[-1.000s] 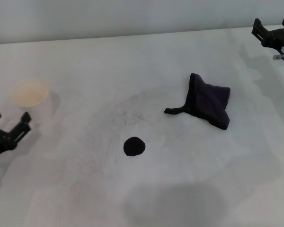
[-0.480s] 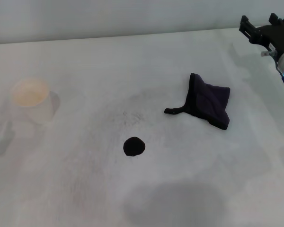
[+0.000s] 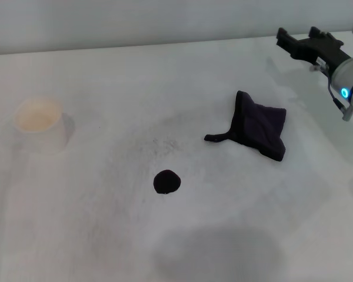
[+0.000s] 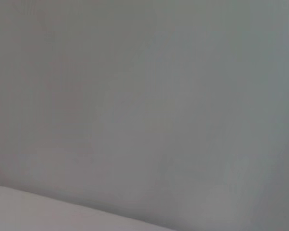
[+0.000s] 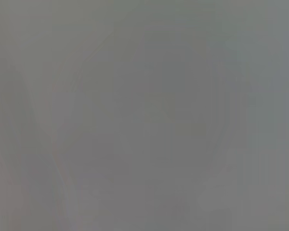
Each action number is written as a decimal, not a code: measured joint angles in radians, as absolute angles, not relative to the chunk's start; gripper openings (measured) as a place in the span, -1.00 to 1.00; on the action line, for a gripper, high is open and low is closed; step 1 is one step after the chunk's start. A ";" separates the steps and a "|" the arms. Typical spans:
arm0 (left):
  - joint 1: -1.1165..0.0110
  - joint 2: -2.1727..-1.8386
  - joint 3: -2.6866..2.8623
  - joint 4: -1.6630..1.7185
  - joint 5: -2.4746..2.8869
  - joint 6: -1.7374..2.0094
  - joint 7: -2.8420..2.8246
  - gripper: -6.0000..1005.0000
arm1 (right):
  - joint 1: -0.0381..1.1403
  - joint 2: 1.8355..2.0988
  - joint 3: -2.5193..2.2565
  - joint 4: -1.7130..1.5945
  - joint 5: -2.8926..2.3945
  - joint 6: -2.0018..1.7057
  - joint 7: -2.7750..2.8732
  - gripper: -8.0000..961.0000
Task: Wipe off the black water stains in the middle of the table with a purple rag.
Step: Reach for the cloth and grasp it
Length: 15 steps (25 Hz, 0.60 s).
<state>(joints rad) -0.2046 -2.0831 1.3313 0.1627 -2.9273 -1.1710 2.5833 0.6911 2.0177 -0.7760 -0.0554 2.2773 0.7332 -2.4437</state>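
White counter [image 3: 106, 235], plain wall behind. Purple rag [image 3: 260, 129] lies flat, up and right of the black blot [image 3: 166, 182], apart from it. Right gripper [image 3: 303, 42] has moved in from beyond the rag's far right, fingers spread, holding nothing, still well off the rag. Left gripper has pulled out of view. Reach has begun; stain untouched. Cup [image 3: 39, 120] far left of the rag.

matte white table [image 3: 106, 235], soft cloth purple rag [image 3: 260, 130]
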 joint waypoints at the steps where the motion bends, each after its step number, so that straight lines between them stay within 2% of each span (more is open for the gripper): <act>1: -0.205 -2.083 1.331 0.163 -2.927 -1.171 2.583 0.75 | 0.691 2.018 -0.776 -0.055 2.277 0.733 -2.444 0.80; 5: -0.209 -2.082 1.308 0.163 -2.928 -1.170 2.592 0.75 | 0.681 2.008 -1.092 -0.223 2.186 0.585 -2.153 0.80; 9: -0.217 -2.082 1.294 0.163 -2.928 -1.167 2.611 0.75 | 0.681 1.977 -1.363 -0.409 1.928 0.448 -1.743 0.80; 15: -0.237 -2.082 1.263 0.160 -2.928 -1.155 2.618 0.75 | 0.738 1.942 -1.410 -0.535 1.426 0.591 -1.244 0.80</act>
